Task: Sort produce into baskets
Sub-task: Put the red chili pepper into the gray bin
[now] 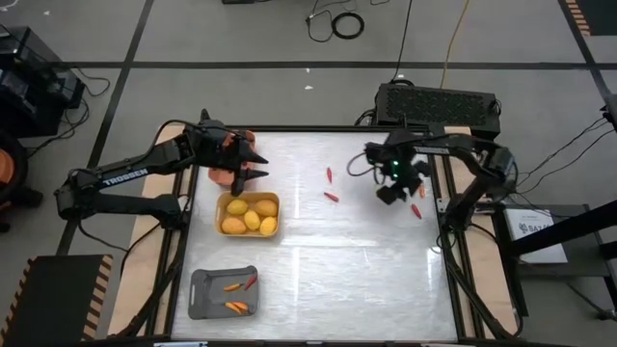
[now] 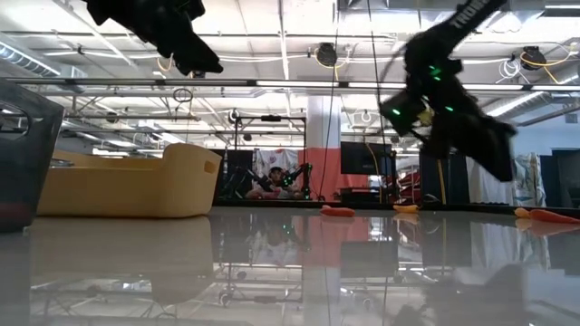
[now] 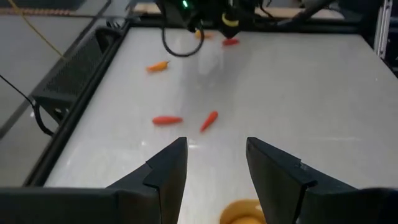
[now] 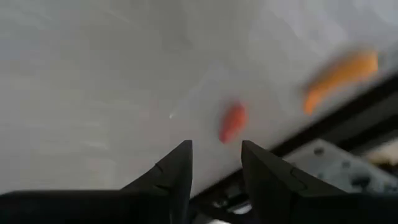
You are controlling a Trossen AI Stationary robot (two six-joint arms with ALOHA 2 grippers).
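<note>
From above, three baskets sit along the bench's left side: a salmon basket (image 1: 224,176) under the left hand (image 1: 253,166), a yellow basket (image 1: 249,200) with five yellow fruits (image 1: 253,220), and a grey basket (image 1: 208,294) with three sticks (image 1: 235,306). Five loose sticks (image 1: 332,197) lie mid-bench and rightward near the right hand (image 1: 395,190). In the left wrist view its fingers (image 3: 166,171) stand apart and empty; in the right wrist view the fingers (image 4: 174,171) are apart above a red stick (image 4: 233,122).

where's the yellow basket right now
In the high view the yellow basket sits left of the table's middle, holding yellow fruits, just below the left tool and above the grey basket.
</note>
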